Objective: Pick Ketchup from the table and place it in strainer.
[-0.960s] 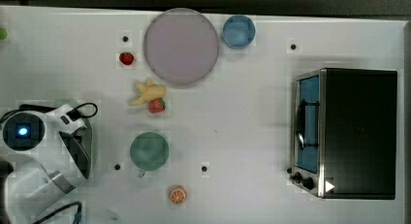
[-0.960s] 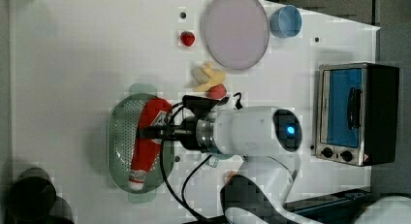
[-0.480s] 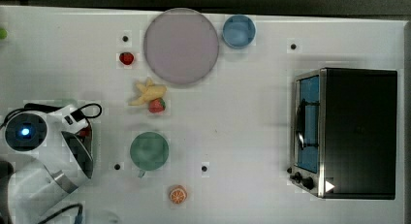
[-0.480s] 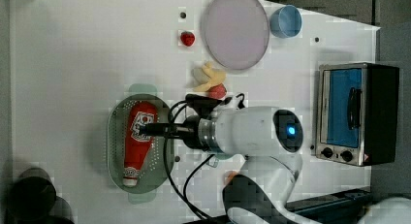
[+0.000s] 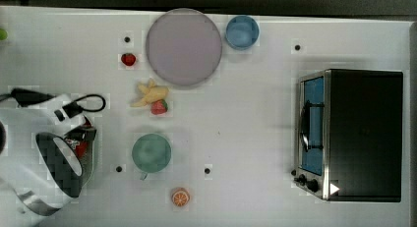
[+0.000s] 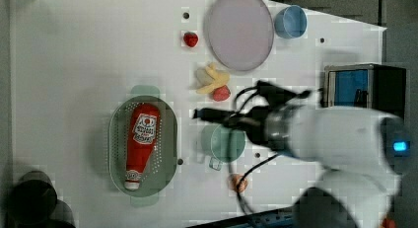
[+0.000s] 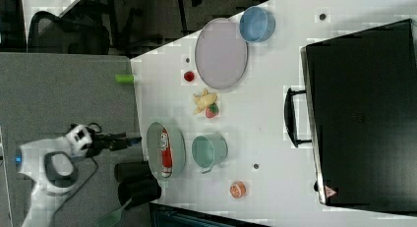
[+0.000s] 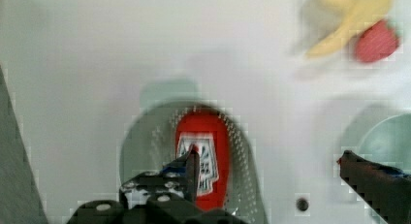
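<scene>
The red Ketchup bottle lies on its side inside the mint-green strainer, cap end toward the left view's bottom. It rests free, with nothing touching it. My gripper is open and raised above the table; in the left view it appears over the gap between strainer and mug. In the wrist view the gripper has its fingers spread wide, with the Ketchup and strainer below. The right view shows the Ketchup in the strainer and the gripper beside it. In the top view the arm covers most of the Ketchup.
A teal mug stands just beside the strainer, with an orange slice near it. A banana and strawberry lie beyond, then a purple plate and blue cup. A toaster oven sits at the left view's right.
A second ago the gripper held the Ketchup tilted over the strainer. It set the bottle down, let go, and has drawn up and away from the strainer.
</scene>
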`<action>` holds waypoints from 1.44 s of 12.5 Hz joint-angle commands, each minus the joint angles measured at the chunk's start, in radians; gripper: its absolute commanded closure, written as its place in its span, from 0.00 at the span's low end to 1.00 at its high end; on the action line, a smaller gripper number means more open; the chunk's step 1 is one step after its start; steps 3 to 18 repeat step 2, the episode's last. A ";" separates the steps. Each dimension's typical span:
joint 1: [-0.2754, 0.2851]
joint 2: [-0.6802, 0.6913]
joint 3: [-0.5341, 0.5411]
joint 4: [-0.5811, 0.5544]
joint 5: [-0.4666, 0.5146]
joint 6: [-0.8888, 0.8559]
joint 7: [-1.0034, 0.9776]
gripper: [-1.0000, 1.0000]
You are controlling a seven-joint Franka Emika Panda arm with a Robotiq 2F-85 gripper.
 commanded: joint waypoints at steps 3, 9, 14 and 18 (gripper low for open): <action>-0.162 -0.070 -0.124 0.148 0.022 -0.223 0.049 0.00; -0.162 -0.070 -0.124 0.148 0.022 -0.223 0.049 0.00; -0.162 -0.070 -0.124 0.148 0.022 -0.223 0.049 0.00; -0.162 -0.070 -0.124 0.148 0.022 -0.223 0.049 0.00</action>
